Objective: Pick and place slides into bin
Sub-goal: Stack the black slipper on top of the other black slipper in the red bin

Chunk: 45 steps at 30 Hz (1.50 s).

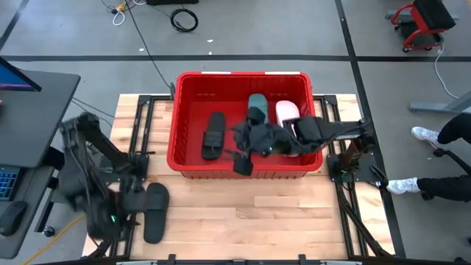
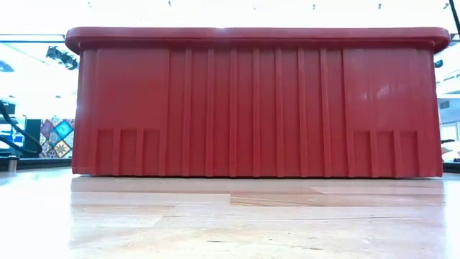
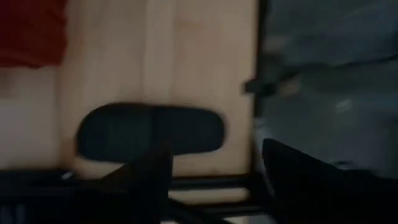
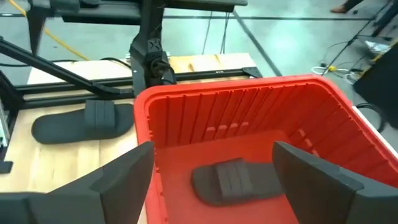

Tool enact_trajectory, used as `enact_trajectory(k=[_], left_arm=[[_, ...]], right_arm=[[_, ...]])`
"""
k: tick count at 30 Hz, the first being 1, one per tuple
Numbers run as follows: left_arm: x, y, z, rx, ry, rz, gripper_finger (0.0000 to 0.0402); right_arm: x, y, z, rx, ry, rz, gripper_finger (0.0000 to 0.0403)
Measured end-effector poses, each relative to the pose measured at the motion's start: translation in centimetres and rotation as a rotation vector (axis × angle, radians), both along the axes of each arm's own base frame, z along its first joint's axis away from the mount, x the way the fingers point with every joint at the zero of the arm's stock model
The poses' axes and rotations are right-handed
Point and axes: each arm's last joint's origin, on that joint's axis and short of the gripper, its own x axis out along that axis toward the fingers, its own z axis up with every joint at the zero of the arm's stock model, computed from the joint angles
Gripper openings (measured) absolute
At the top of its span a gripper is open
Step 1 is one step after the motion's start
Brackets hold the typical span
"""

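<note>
Your red bin (image 1: pixel 190 158) sits at the far middle of the table (image 1: pixel 280 217), holding a black slide (image 1: pixel 214 135), a teal one (image 1: pixel 257 104) and a pale one (image 1: pixel 285 112). Your right gripper (image 1: pixel 244 151) hangs over it, jaws apart and empty. Your left gripper (image 1: pixel 131 200), jaws apart, is beside another black slide (image 1: pixel 155 212) on the table's left.

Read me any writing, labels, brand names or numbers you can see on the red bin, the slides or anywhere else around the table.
No readable text anywhere.
Red bin: plain ribbed walls, no label or number.
Black slide on the table: no brand visible.
Slides in the bin, black, teal, pale pink: no markings visible.
Monitor at the table's left: screen too small to read.
</note>
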Motion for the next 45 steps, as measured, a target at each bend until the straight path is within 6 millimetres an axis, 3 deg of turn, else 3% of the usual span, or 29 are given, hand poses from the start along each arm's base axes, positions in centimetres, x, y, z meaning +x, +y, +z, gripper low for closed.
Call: enact_trajectory(k=[6, 11, 16, 24, 35, 40, 45], left_arm=[[1.2, -4.4, -4.6, 0.278, 0.082, -0.039, 0.0289], [2.1, -7.7, -8.5, 0.443, 0.093, -0.054, 0.0282], [3.1, -9.4, -11.9, 0.548, 0.131, -0.001, 0.0276], [1.9, -7.2, -18.1, 0.642, 0.287, 0.153, 0.0275], [0.7, -3.5, -22.7, 0.820, 0.364, 0.167, 0.0250], [0.8, -3.6, -23.5, 0.771, 0.335, 0.162, 0.0177], [1.1, -3.2, -23.3, 0.785, 0.340, 0.256, 0.0053]], right_arm=[[-0.7, 2.4, 0.1, -0.073, -0.020, -0.057, 0.0332], [-1.4, 4.0, -0.1, -0.118, 0.001, -0.057, 0.0330], [-2.3, 6.1, -0.3, -0.123, 0.021, -0.002, 0.0328], [-4.0, 9.9, -0.4, -0.127, 0.006, 0.071, 0.0327], [-5.6, 11.9, -0.6, -0.123, -0.004, 0.037, 0.0327], [-6.1, 12.2, -0.9, -0.116, 0.010, 0.011, 0.0327], [-6.4, 12.3, -0.8, -0.119, 0.007, 0.009, 0.0327]])
